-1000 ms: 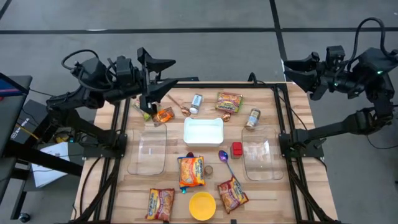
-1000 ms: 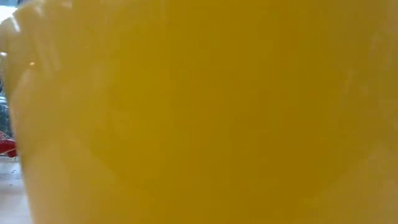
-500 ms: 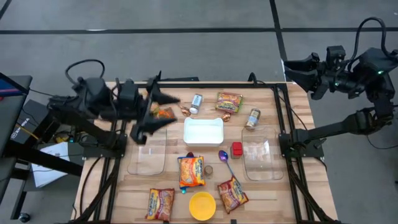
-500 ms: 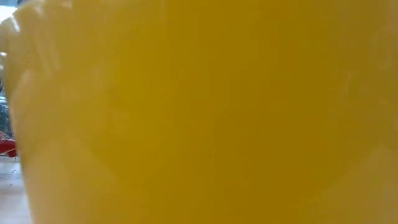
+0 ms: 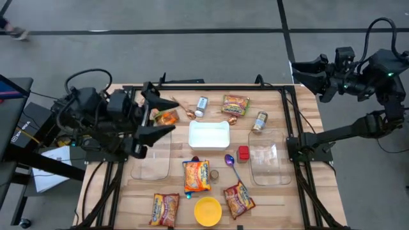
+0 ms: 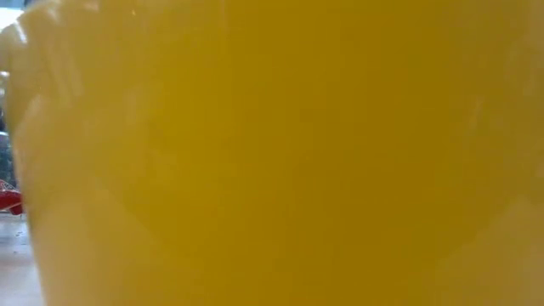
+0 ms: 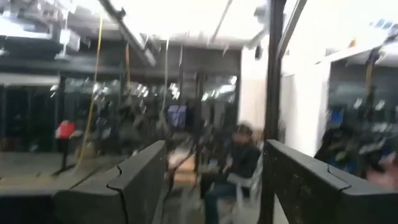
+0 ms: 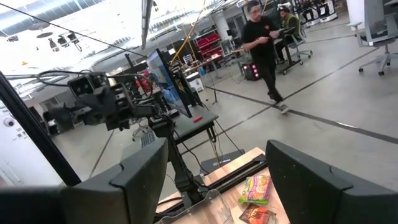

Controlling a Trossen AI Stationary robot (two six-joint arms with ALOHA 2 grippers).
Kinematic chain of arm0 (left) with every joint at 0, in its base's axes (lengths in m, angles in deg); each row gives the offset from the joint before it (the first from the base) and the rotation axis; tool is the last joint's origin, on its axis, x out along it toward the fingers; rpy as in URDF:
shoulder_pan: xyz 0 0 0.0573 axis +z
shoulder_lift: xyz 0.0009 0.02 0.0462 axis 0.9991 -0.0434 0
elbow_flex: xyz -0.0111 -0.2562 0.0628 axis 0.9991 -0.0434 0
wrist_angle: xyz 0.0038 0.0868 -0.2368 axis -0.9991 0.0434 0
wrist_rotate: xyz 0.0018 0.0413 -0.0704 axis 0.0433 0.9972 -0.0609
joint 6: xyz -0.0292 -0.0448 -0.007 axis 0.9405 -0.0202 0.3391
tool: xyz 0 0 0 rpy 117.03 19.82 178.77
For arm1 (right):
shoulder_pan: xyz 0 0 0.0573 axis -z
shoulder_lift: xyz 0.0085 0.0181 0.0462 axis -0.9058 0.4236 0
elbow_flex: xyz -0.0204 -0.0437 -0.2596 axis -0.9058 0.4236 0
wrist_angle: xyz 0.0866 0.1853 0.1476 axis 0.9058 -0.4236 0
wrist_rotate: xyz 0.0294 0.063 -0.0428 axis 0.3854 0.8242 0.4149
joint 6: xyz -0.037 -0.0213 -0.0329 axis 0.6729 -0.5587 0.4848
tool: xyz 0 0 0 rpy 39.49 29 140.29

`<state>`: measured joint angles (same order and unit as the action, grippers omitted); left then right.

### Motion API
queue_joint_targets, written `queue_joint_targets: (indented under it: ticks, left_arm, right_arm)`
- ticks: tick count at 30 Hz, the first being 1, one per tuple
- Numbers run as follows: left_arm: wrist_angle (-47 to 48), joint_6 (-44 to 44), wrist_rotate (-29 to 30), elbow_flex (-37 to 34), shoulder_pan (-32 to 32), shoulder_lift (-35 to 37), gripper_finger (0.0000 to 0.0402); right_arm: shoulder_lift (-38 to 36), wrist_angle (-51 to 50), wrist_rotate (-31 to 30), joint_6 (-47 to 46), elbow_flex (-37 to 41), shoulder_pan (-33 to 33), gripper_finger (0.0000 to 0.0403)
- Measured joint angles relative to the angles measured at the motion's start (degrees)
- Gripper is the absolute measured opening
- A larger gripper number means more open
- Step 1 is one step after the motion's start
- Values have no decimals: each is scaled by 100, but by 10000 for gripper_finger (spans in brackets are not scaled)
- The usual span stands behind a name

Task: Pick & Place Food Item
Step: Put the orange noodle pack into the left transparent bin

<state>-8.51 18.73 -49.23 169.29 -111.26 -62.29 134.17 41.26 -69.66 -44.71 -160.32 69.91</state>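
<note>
The left gripper (image 5: 158, 117), fingers spread and empty, is held level above the tabletop's (image 5: 275, 198) left side, over the far end of the left clear container (image 5: 151, 163). A second ago it was already roughly level; it has since moved toward the near side at the same height, pointing toward the room, as the left wrist view of distant people confirms. The orange snack packet lies on the wood just beside the fingers, not held, in the same spot as before. By this reading the pick has not been made and the approach must be repeated. Right gripper (image 5: 300, 69): parked high off the far right corner, fingers apart, empty, unchanged. Other stock: white tray (image 5: 209, 134) at centre; noodle packets (image 5: 197, 176) nearer; right clear container (image 5: 268, 164); yellow bowl (image 5: 208, 211) at the near edge, blocking the low view entirely.
</note>
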Motion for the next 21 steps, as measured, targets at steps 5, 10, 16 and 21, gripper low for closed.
queue_joint_targets:
  ticks: [5, 10, 16, 21]
  left_arm:
    - [727, -133, 275, 0, 0, -146, 264]
    - [1568, -119, 1240, 282, -171, -550, 264]
    - [3322, 676, 1447, 1107, -193, -1617, 264]
    - [4424, 1981, 1123, 1349, -109, -2279, 264]
  right_arm:
    - [0, 0, 3, -23, 0, -13, 265]
    - [0, 0, 233, -105, 0, -135, 265]
    - [-4, -9, 659, -198, 0, -316, 265]
    - [-45, -156, 985, -127, 0, -478, 265]
